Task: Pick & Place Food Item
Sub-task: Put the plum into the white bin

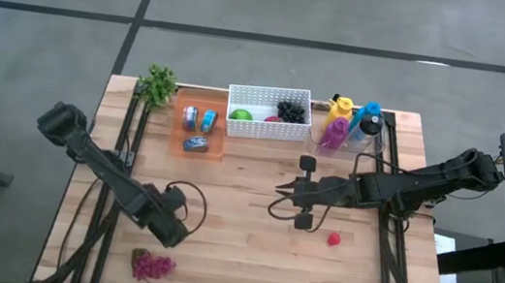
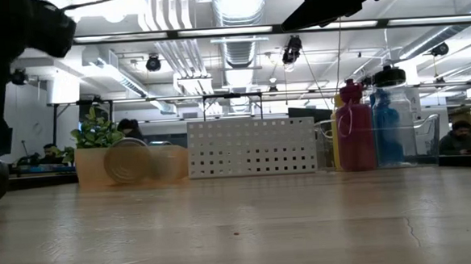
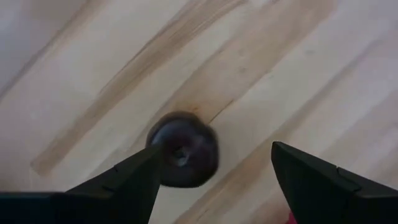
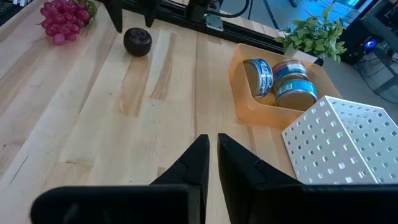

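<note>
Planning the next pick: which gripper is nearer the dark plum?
Left. The left gripper hangs open right over the dark plum; the right gripper sits shut far across the table.

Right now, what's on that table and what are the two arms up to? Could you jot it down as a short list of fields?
Left gripper: open, above a dark plum on the wood
Right gripper: shut, mid-table, holding nothing
Grapes: near front edge, beside left arm
Small red fruit: lying loose near right gripper
White basket: at the back, fruit inside
Orange tray: holds cans
Bottles: back right, in clear bin
</note>
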### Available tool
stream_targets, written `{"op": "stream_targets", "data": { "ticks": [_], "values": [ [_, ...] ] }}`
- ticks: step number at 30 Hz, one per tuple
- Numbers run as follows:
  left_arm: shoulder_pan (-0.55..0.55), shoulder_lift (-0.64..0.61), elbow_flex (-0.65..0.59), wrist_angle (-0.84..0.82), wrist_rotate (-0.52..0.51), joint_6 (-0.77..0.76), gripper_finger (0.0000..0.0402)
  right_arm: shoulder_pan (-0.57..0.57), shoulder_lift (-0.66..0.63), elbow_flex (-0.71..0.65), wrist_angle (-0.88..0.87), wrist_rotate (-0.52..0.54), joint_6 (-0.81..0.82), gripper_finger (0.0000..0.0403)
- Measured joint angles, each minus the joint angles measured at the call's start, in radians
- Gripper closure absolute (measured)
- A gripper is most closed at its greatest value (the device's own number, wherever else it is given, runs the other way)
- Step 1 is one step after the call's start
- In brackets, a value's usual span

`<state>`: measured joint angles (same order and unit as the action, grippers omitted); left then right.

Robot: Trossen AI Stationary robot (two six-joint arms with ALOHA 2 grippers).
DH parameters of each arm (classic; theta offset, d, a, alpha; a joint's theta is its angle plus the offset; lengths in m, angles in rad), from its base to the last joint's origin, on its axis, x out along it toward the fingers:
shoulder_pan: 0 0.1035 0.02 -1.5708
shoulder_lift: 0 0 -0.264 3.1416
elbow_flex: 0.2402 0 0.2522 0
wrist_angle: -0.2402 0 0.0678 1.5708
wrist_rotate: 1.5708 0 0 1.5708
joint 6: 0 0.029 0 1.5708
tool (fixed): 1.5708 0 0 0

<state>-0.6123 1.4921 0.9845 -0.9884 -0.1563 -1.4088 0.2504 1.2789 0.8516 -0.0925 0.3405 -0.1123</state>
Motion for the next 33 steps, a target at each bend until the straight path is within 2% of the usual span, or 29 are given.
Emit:
{"op": "stream_targets", "data": {
  "ticks": [4, 8, 27, 33],
  "values": [
    [0.006, 0.003, -0.033, -0.004, 0.026, -0.103, 0.0093, 0.000, 0.000, 0.000, 0.000, 0.000, 0.000, 0.0374],
    [0.011, 0.003, -0.061, -0.004, 0.031, -0.141, 0.0087, 0.000, 0.000, 0.000, 0.000, 0.000, 0.000, 0.0374],
    [0.024, 0.004, -0.111, 0.032, 0.048, -0.192, 0.0078, 0.000, 0.000, 0.000, 0.000, 0.000, 0.000, 0.0374],
    [0.025, 0.004, -0.170, 0.145, 0.076, -0.191, 0.0088, 0.000, 0.000, 0.000, 0.000, 0.000, 0.000, 0.0374]
  ]
}}
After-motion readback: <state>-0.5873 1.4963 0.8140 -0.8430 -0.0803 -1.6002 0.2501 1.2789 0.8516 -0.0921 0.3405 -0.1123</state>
